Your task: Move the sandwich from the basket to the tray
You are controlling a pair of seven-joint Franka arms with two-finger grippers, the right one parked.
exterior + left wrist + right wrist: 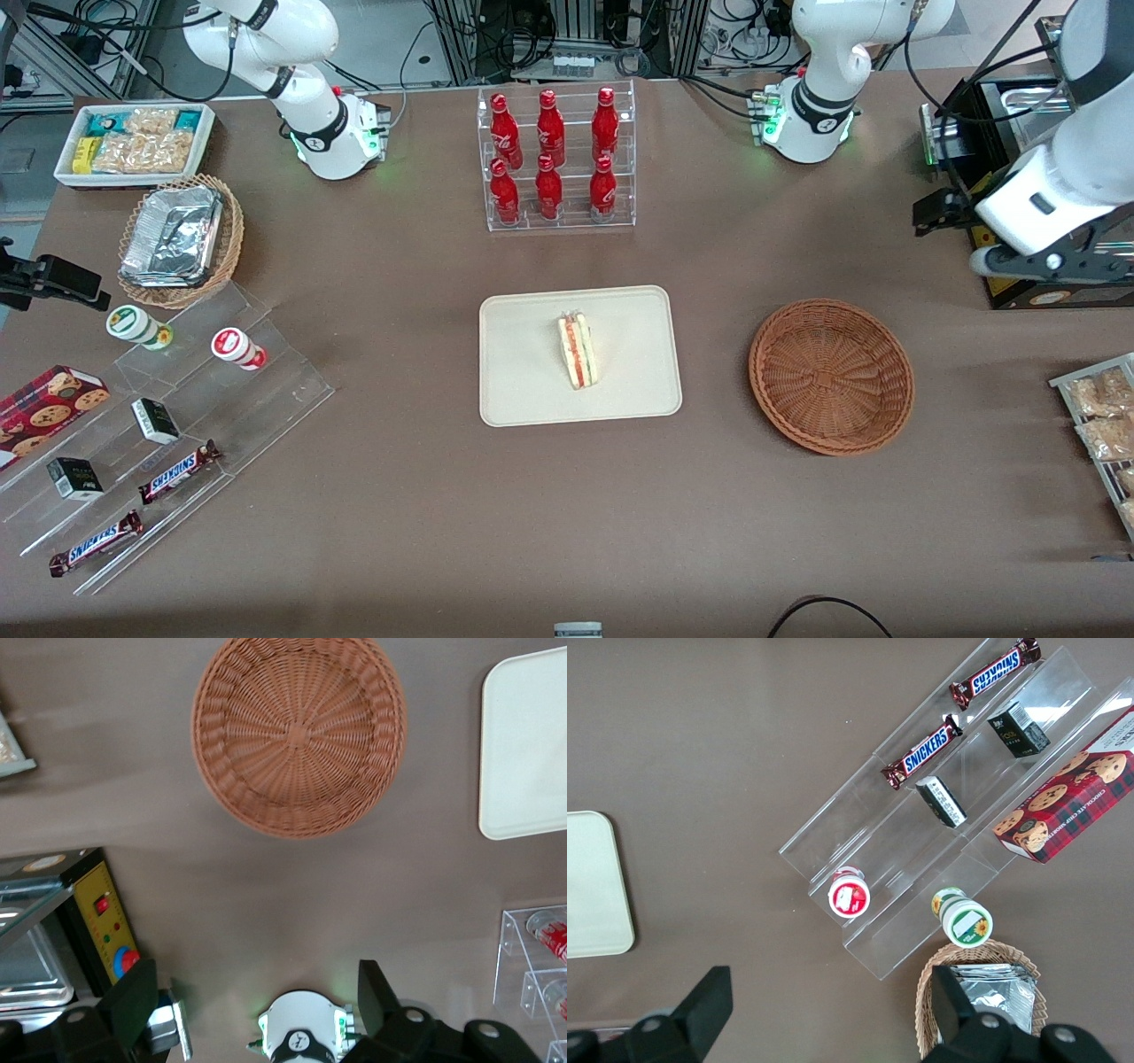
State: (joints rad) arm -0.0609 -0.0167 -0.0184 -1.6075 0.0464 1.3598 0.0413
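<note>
you see the sandwich (578, 351) lying on the tray (523, 390), near its middle, filling edge up. the basket (831, 376) sits beside the tray toward the working arm's end of the table, with nothing in it. your gripper (257, 1001) hangs high above the table, farther from the front camera than the basket, with its fingers (133, 1001) spread wide and holding nothing. the bottle rack (556, 158) stands farther back from the tray.
</note>
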